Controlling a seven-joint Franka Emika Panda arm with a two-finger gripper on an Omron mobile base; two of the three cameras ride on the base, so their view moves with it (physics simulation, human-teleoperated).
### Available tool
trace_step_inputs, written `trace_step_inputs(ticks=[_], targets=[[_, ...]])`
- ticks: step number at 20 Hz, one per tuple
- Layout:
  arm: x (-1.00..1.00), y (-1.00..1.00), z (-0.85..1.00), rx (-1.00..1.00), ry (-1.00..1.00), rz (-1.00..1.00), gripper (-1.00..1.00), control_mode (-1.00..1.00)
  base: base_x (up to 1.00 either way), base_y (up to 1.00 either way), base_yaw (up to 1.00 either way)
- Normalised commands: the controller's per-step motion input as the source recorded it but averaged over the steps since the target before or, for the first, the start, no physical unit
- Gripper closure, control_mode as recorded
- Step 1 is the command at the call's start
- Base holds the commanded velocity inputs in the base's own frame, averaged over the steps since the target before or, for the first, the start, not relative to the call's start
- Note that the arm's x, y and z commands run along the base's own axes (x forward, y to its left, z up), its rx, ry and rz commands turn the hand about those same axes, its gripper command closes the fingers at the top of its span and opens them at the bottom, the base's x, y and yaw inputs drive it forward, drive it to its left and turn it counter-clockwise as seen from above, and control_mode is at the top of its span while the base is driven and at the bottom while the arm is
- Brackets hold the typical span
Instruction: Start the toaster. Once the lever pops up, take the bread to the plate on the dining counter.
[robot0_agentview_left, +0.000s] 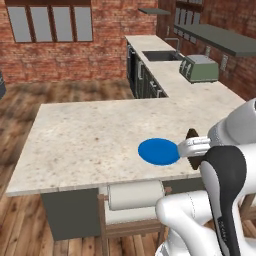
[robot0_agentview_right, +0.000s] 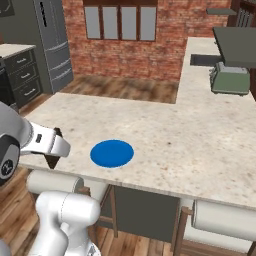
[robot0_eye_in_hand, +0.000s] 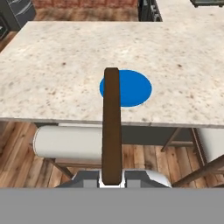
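The gripper (robot0_eye_in_hand: 112, 183), fingertips hidden, clamps the bread (robot0_eye_in_hand: 111, 127) edge-on, partly covering the plate (robot0_eye_in_hand: 131, 87).

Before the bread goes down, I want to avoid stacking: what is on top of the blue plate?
The plate is bare in both base views. In the hand view the held bread covers a strip of it.

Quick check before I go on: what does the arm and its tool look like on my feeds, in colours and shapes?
The arm is made of glossy white rounded links with a dark grey to black joint section near the wrist. The hand body is white and blocky, seen in both base views. The tool is a small two-finger one with short white tips. No cables are visible, but there are small markings on the arm.
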Motion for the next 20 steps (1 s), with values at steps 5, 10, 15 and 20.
trace_step_inputs(ticks=[5, 10, 15, 20], targets=[[0.68, -0.5, 0.0, 0.02, 0.0, 0.06, 1.0, -1.0, 0.0, 0.0, 0.0], [0.84, -0.51, -0.07, 0.02, 0.01, 0.1, 1.0, -1.0, 0.0, 0.0, 0.0], [0.75, -0.13, -0.22, 0.0, 0.01, 0.09, 1.0, -1.0, 0.0, 0.0, 0.0], [0.61, 0.0, -0.42, 0.0, 0.01, 0.01, 1.0, -1.0, 0.0, 0.0, 0.0]])
